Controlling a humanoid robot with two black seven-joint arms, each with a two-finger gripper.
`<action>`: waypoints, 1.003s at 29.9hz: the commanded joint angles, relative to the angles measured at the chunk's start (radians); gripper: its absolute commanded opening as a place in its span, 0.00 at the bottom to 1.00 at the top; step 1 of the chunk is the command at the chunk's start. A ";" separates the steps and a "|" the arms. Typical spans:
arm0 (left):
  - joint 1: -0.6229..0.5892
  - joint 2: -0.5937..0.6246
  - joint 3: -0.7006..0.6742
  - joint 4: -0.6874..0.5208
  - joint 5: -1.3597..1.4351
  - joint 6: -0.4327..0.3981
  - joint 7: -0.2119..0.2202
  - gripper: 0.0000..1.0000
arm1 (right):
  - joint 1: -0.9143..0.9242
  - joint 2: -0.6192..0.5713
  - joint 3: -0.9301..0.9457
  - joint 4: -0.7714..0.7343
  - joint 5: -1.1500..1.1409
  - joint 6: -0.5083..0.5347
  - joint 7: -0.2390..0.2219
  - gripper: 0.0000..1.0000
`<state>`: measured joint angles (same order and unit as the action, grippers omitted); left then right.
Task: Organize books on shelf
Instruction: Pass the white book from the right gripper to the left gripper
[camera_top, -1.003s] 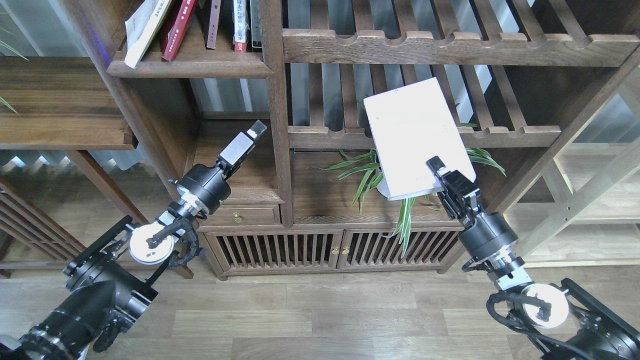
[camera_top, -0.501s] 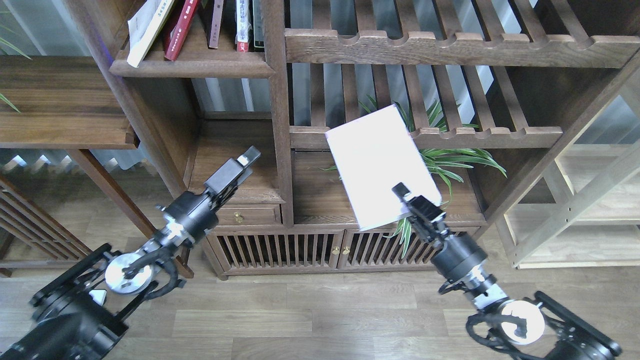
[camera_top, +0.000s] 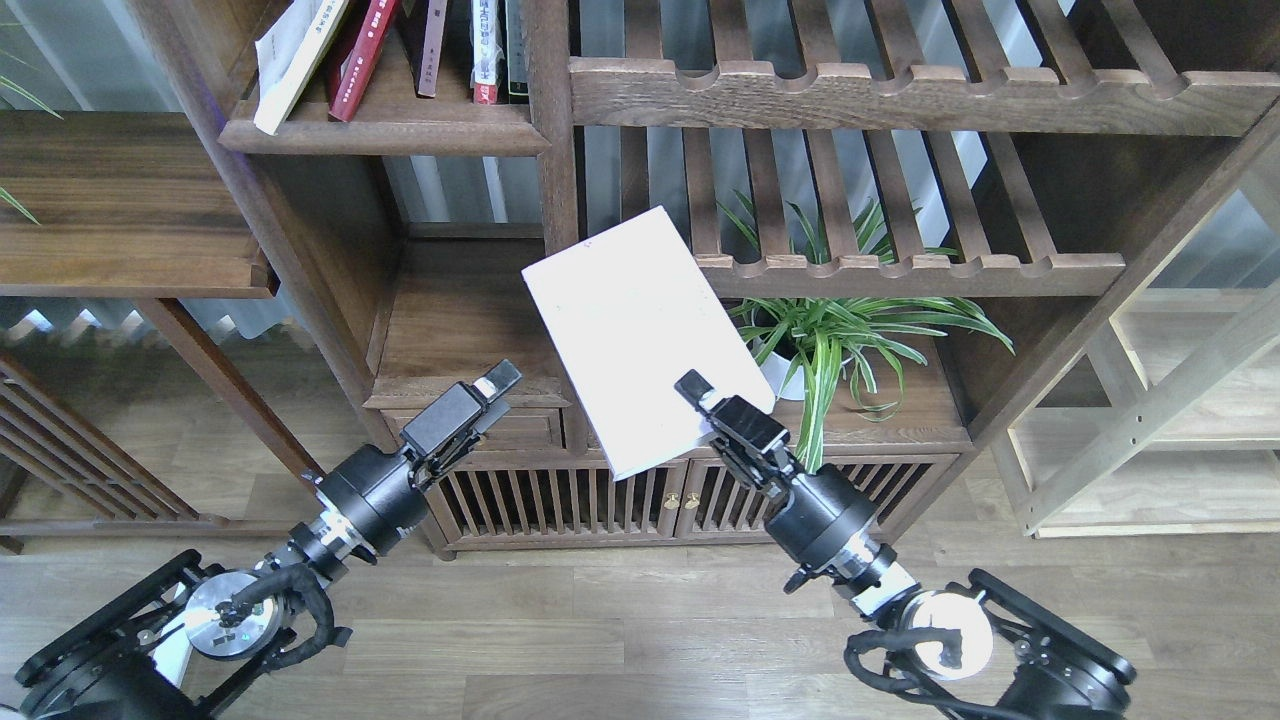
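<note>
Gripping now: my right claw (camera_top: 697, 392) is clamping the pale lavender-white book (camera_top: 640, 335) at its lower corner.
Book: tilting in mid-air before the bookcase post.
Left claw (camera_top: 492, 384): hovering, fingers pressed together, holding nothing.

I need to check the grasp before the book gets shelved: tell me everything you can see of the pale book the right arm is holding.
The pale lavender-white book is a large, thin paperback with a plain, nearly unmarked cover facing the camera. It is closed, held in the air and tilted, its top corner leaning left. The right gripper is shut on its lower right edge, one of the fingers lying over the cover. Nothing else touches it. It hangs in front of the bookcase's post, beside the potted plant.
</note>
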<state>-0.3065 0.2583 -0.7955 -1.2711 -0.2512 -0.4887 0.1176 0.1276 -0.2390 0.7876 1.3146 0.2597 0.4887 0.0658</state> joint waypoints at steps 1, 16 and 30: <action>0.001 -0.005 0.016 -0.008 -0.034 0.000 0.000 0.78 | 0.001 0.004 -0.024 0.000 0.000 0.000 0.000 0.05; 0.001 -0.014 0.056 -0.005 -0.046 0.000 0.013 0.76 | 0.001 0.027 -0.097 0.000 0.000 0.000 0.000 0.05; -0.006 -0.014 0.091 -0.007 -0.046 0.000 0.011 0.25 | -0.002 0.033 -0.102 0.000 0.000 0.000 0.000 0.06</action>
<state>-0.3106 0.2439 -0.7159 -1.2771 -0.2997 -0.4887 0.1264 0.1276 -0.2062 0.6857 1.3145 0.2593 0.4887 0.0664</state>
